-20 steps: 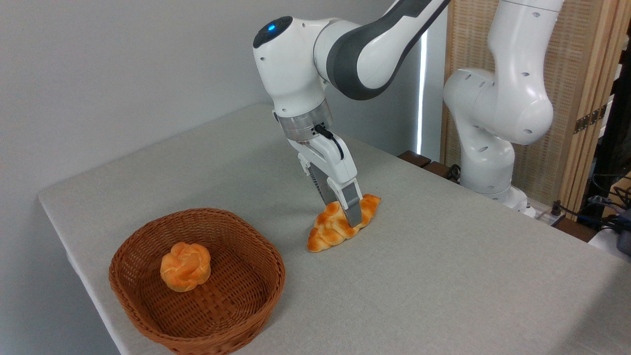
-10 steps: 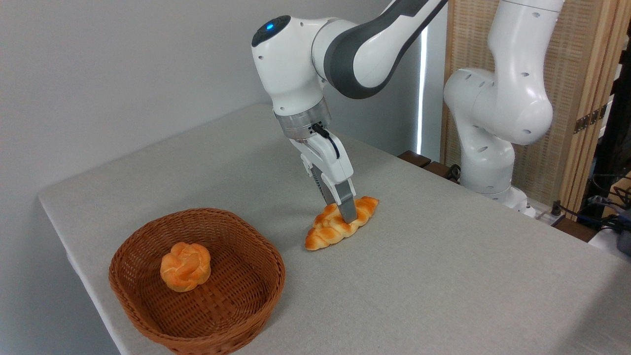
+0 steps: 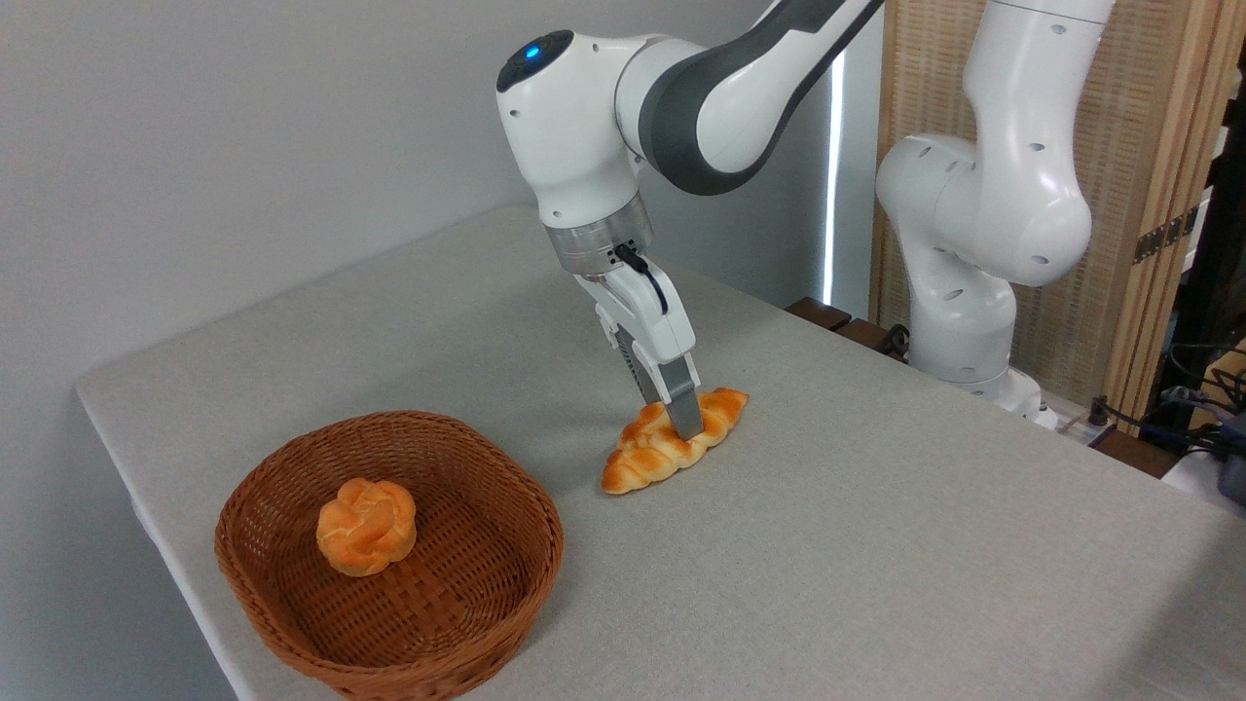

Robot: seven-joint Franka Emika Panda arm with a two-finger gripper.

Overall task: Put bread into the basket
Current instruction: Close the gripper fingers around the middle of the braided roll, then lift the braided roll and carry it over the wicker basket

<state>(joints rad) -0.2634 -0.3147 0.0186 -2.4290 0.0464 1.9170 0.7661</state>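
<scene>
Your gripper [image 3: 678, 428] straddles the bread [image 3: 674, 454] near its middle, fingers still closing on the loaf across its narrow width. That is the sensible hold: pinching across the plait keeps both pointed ends free and balanced. The loaf sits at table [image 3: 876, 545] level, right of the basket [image 3: 389, 555] and apart from it; it has not cleared the cloth yet.

Count: one braided loaf, one basket, one round knotted bun [image 3: 366, 526] already lying inside it. The bun sits left of centre, so you have bare weave toward the near and right side for the drop.
</scene>
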